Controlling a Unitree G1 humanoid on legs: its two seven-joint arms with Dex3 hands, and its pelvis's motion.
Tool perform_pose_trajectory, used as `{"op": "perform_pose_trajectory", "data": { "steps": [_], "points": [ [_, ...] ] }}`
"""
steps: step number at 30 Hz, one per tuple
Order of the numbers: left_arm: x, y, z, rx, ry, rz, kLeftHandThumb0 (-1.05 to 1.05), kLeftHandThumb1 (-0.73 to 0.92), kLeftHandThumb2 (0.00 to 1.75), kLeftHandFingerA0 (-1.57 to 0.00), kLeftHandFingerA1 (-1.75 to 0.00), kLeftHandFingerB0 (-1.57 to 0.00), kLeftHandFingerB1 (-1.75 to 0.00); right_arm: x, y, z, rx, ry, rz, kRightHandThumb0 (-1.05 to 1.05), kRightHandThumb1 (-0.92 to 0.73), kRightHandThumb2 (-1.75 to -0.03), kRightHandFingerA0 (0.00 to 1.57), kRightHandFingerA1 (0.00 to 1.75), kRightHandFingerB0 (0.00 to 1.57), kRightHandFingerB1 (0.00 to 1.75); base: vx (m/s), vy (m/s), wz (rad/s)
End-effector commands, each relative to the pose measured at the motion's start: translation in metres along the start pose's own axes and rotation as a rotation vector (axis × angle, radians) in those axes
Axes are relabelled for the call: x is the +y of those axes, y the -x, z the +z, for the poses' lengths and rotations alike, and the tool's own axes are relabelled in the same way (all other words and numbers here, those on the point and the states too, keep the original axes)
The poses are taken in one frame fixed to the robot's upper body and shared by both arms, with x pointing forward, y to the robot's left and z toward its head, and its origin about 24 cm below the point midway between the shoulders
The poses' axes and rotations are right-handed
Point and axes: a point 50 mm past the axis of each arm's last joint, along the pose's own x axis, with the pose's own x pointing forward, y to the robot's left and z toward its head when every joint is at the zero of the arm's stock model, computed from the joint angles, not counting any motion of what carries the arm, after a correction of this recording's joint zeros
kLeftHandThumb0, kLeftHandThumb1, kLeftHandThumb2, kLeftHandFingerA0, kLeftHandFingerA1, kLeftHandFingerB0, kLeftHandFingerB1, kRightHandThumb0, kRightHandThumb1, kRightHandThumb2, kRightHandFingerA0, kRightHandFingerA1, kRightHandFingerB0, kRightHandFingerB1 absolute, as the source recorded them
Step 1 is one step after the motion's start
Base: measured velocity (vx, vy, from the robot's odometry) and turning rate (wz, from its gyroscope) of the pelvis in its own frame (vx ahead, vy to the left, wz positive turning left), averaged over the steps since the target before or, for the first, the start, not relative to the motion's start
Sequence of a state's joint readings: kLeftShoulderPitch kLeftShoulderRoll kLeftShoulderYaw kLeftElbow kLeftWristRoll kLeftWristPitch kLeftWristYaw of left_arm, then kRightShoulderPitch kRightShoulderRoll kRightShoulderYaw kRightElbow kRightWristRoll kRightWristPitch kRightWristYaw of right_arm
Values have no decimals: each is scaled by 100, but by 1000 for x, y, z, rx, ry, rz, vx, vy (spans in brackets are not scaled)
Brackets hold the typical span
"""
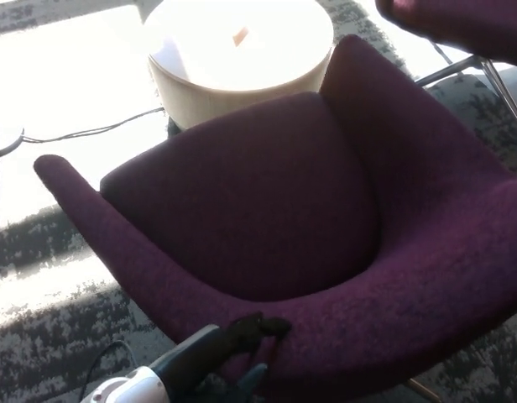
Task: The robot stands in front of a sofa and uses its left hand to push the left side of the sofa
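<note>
— Purple fabric fills most of the head view: the sofa [326, 227] is seen as a curved, upholstered shell, its low arm sweeping out to the left and its other arm rising on the right. Where is the contact made?

— At the near edge, low in the picture. The left hand [246, 344] is pressed against the sofa's near left rim, with one dark finger [263, 325] laid onto the fabric. Nothing is gripped; how wide the fingers are spread cannot be told, as the hand is partly cut off by the frame. The right hand is not shown.

— What could go wrong?

— Contact is carried by little more than a fingertip on rounded, soft fabric, so a slip off the rim downward is judged likely if the push is angled low. A round pale table [242, 59] is seen just beyond the sofa's far side, and a cable [91, 132] is lying on the floor at far left. A hard push could drive the sofa into the table.
</note>
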State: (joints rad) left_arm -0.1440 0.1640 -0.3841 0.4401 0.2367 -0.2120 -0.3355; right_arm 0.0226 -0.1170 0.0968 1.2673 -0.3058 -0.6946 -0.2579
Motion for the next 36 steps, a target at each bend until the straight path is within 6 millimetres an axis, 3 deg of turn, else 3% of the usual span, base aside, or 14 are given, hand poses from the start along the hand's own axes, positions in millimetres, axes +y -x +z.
{"op": "perform_pose_trajectory", "data": {
  "steps": [1, 6, 7, 10, 13, 14, 16, 18, 25, 26, 29, 30, 32, 36],
  "points": [
    [-3, 4, -3, -7, 12, -15, -88, 78, 118, 0, -46, -14, -43, -2, 2, -4, 16, 4, -11, -61, -80, -65, 43, 37, 49, 38, 0, 0, 0],
    [-2, 5, -6, -4, 13, -14, -93, 82, 120, -4, -46, -12, -41, -4, 2, -4, 14, 6, -10, -58, -64, -102, 33, 52, 38, 53, 0, 0, 0],
    [-1, 6, -7, 3, 14, -13, -94, 83, 121, 0, -44, -11, -39, -4, 2, -3, 12, 8, -12, -60, -80, -65, 43, 37, 48, 38, 0, 0, 0],
    [3, 11, -11, 26, -18, 7, -89, 81, 122, -7, -42, -8, -35, -4, 1, -3, 12, 4, -13, -62, -66, -102, 33, 51, 40, 53, 0, 0, 0],
    [9, 15, -15, 41, -16, 20, -91, 83, 122, 0, -35, -13, -31, -4, 1, -2, 10, -3, -13, -58, -64, -102, 33, 52, 39, 53, 0, 0, 0],
    [10, 16, -15, 44, -11, 21, -88, 81, 122, 0, -35, -15, -32, -4, 1, -2, 10, -12, -14, -60, -78, -65, 43, 36, 49, 38, 0, 0, 0],
    [12, 17, -19, 43, -5, 27, -87, 92, 78, -2, -33, -4, -29, -3, 1, -3, 14, -12, -16, -62, -77, -65, 42, 36, 49, 38, 0, 0, 0],
    [18, 22, -24, 50, 1, 35, -84, 80, 121, 0, -36, -13, -31, -3, 1, -3, 17, -16, -17, -60, -77, -65, 42, 36, 49, 38, 0, 0, 0],
    [39, 38, -39, 98, 5, 107, -88, 92, 79, -6, -37, -2, -28, -4, 1, -3, 10, 12, -13, -59, -80, -64, 44, 36, 49, 37, 0, 0, 0],
    [41, 40, -41, 106, 0, 115, -85, 79, 122, 0, -42, -9, -28, -4, 1, -3, 10, 7, -13, -59, -80, -64, 44, 36, 49, 37, 0, 0, 0],
    [49, 47, -46, 115, 8, 139, -90, 91, 81, -5, -38, -2, -27, -4, 1, -3, 12, -5, -16, -58, -79, -64, 46, 37, 50, 38, 0, 0, 0],
    [55, 52, -49, 126, 10, 162, -92, 84, 124, 0, -43, -12, -26, -4, 1, -3, 13, 1, -16, -58, -78, -64, 44, 36, 50, 38, 0, 0, 0],
    [62, 60, -53, 130, 19, 188, -88, 82, 122, -1, -44, -11, -28, -4, 1, -3, 13, 0, -15, -58, -78, -64, 44, 36, 50, 38, 0, 0, 0],
    [75, 72, -62, 158, 55, 230, -86, 92, 78, -5, -36, -2, -27, -4, 2, -4, 15, -4, -14, -62, -78, -65, 43, 37, 50, 38, 0, 0, 0]
  ]
}}
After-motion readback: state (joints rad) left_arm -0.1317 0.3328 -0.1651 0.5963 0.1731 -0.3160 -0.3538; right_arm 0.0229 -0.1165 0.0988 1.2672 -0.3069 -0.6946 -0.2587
